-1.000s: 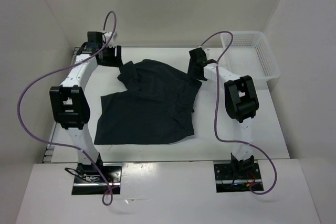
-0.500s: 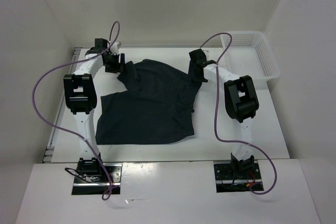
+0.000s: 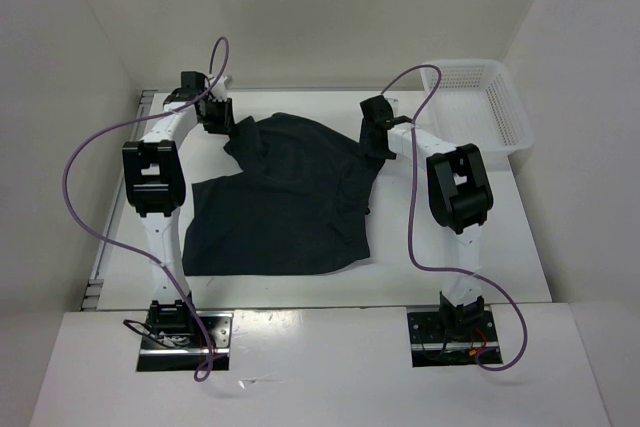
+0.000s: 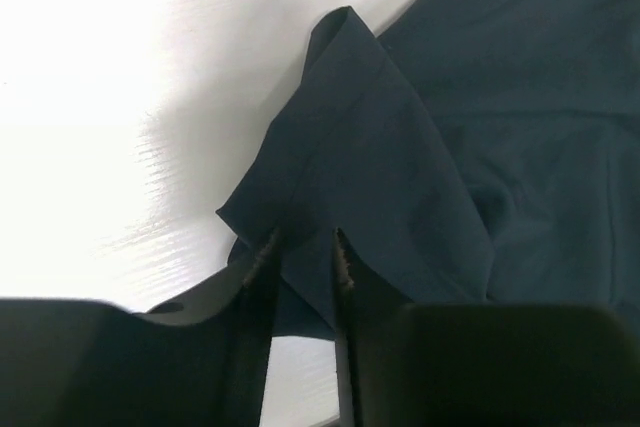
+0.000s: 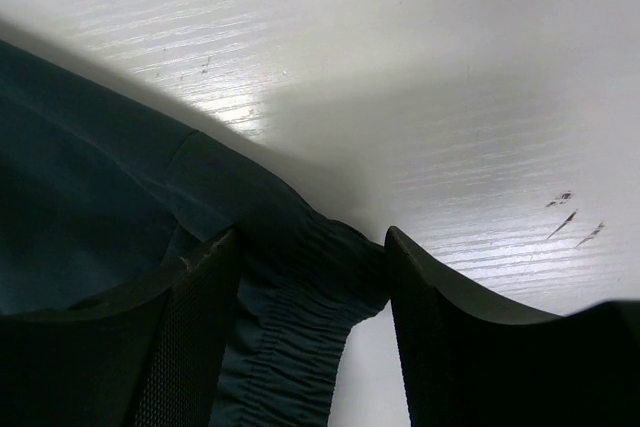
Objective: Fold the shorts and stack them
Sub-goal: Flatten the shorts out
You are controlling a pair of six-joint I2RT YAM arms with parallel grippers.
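The dark navy shorts (image 3: 290,197) lie spread on the white table, with the far part rumpled. My left gripper (image 3: 222,119) is at their far left corner. In the left wrist view its jaws (image 4: 305,242) are nearly together, with a raised fold of the shorts (image 4: 400,147) between the tips, not yet pinched. My right gripper (image 3: 372,142) is at the far right edge of the shorts. In the right wrist view it (image 5: 310,242) stands wide open, with the gathered waistband (image 5: 300,297) between the jaws, not clamped.
A white mesh basket (image 3: 490,97) stands at the far right of the table (image 3: 450,267). White walls enclose the back and both sides. Purple cables loop above each arm.
My left arm has come down, bringing its gripper onto the far left corner of the shorts. The right arm has barely moved.
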